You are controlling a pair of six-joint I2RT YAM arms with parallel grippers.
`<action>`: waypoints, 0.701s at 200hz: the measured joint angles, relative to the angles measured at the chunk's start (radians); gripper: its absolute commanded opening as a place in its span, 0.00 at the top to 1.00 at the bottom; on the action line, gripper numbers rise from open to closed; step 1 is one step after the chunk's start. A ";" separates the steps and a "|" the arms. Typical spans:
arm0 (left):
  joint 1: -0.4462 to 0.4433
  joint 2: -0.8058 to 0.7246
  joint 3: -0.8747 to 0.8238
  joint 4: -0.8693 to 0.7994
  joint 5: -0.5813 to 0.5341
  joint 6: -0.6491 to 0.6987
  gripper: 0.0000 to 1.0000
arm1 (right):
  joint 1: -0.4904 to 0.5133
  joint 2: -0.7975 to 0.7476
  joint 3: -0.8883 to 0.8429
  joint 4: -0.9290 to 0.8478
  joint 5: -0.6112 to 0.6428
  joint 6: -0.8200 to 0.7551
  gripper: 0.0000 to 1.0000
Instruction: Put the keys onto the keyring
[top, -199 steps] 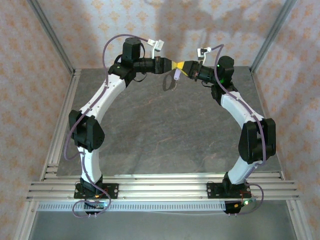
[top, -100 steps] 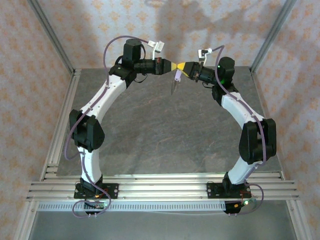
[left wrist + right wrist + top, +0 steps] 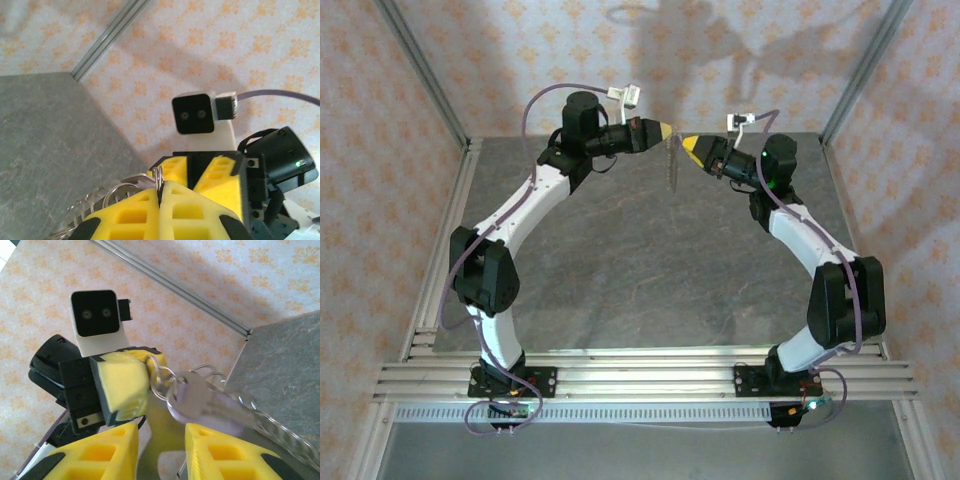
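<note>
Keyring (image 3: 671, 165) dangles between left tool (image 3: 664, 130) and right tool (image 3: 689, 143).

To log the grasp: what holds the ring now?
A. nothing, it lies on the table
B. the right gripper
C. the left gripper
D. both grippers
C: the left gripper is shut on the ring, while the right gripper is open.

Top view high, looking down; wrist views close, opposed, sharing keyring (image 3: 161, 376).

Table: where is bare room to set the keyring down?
The grey table is bare between left arm and right arm, from the near rail toward the far wall. Crowded: far middle, where left gripper and right gripper flank the hanging keyring.
</note>
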 measured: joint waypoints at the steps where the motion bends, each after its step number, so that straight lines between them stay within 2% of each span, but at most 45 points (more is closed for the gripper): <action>1: 0.000 -0.001 0.000 0.002 0.000 -0.001 1.00 | 0.000 0.000 -0.001 0.001 0.001 0.000 0.70; 71: 0.000 -0.010 -0.021 0.057 -0.003 -0.033 1.00 | -0.001 0.000 -0.010 0.039 0.030 0.021 0.63; 140: -0.010 -0.011 -0.020 0.070 0.015 -0.034 1.00 | -0.001 -0.015 -0.001 -0.052 0.059 -0.055 0.60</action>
